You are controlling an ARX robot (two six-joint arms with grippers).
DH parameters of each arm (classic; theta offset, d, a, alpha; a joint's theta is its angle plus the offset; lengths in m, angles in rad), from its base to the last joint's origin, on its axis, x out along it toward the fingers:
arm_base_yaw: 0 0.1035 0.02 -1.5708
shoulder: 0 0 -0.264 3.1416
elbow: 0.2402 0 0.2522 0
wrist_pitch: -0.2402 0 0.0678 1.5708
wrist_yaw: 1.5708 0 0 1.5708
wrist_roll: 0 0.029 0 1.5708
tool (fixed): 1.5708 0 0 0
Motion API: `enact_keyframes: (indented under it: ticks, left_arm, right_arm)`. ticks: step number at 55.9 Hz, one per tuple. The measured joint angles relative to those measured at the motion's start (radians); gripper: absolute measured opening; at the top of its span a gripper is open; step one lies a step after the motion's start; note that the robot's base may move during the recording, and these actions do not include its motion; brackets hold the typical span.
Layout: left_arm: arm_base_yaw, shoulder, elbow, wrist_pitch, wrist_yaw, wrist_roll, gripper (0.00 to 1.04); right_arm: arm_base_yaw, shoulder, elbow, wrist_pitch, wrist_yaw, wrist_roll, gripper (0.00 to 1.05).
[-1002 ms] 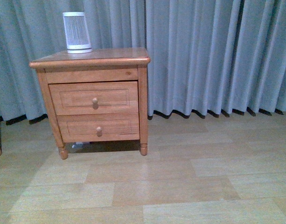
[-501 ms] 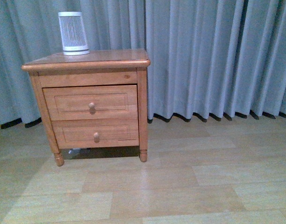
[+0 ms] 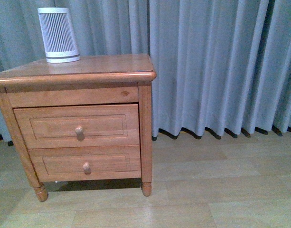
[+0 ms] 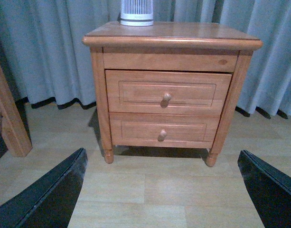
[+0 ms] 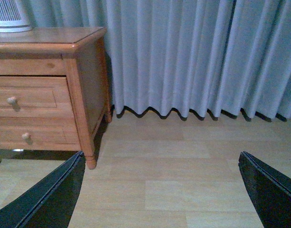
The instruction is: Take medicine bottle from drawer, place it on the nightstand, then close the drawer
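The brown wooden nightstand (image 3: pixel 88 71) stands at the left of the front view, before a grey curtain. Its upper drawer (image 3: pixel 76 126) is shut, with a round knob (image 3: pixel 79 130). The medicine bottle is out of view. In the left wrist view the nightstand (image 4: pixel 171 38) faces me and the drawer (image 4: pixel 167 91) is closed. My left gripper (image 4: pixel 164 190) is open and empty, low over the floor, well short of the cabinet. My right gripper (image 5: pixel 162 190) is open and empty over bare floor, with the nightstand (image 5: pixel 45 38) off to one side. Neither gripper shows in the front view.
A tall white ribbed cylinder device (image 3: pixel 58 35) stands on the nightstand's back left. The shorter lower drawer (image 3: pixel 86 164) is shut. A grey curtain (image 3: pixel 221 66) hangs behind. A wooden furniture leg (image 4: pixel 7 118) shows in the left wrist view. The floor is pale wood.
The nightstand has grown larger and shifted left and down in the front view: the robot has come closer to it. Both drawers stay shut.
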Motion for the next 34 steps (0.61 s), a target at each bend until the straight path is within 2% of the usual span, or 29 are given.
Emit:
enact_keyframes:
  ticks: [12, 13, 16, 18, 21, 27, 34]
  left_arm:
    - [0.003, 0.005, 0.001, -0.005, 0.012, -0.008, 0.98]
    - [0.017, 0.023, 0.018, -0.031, 0.039, -0.022, 0.98]
    - [0.077, 0.165, 0.103, -0.183, 0.213, -0.106, 0.98]
    - [0.102, 0.262, 0.142, -0.181, 0.271, -0.147, 0.98]
    - [0.134, 0.442, 0.225, -0.099, 0.302, -0.188, 0.98]
    - [0.138, 0.723, 0.404, 0.122, 0.297, -0.209, 0.98]
    - [0.095, 1.105, 0.618, 0.410, 0.270, -0.211, 0.98]
  right_arm:
    - [0.000, 0.000, 0.000, 0.000, 0.000, 0.000, 0.98]
    - [0.000, 0.000, 0.000, 0.000, 0.000, 0.000, 0.98]
    - [0.000, 0.000, 0.000, 0.000, 0.001, 0.000, 0.98]
    - [0.000, 0.000, 0.000, 0.000, 0.001, 0.000, 0.98]
    - [0.000, 0.000, 0.000, 0.000, 0.002, 0.000, 0.98]
    - [0.000, 0.000, 0.000, 0.000, 0.002, 0.000, 0.98]
    - [0.000, 0.000, 0.000, 0.000, 0.002, 0.000, 0.98]
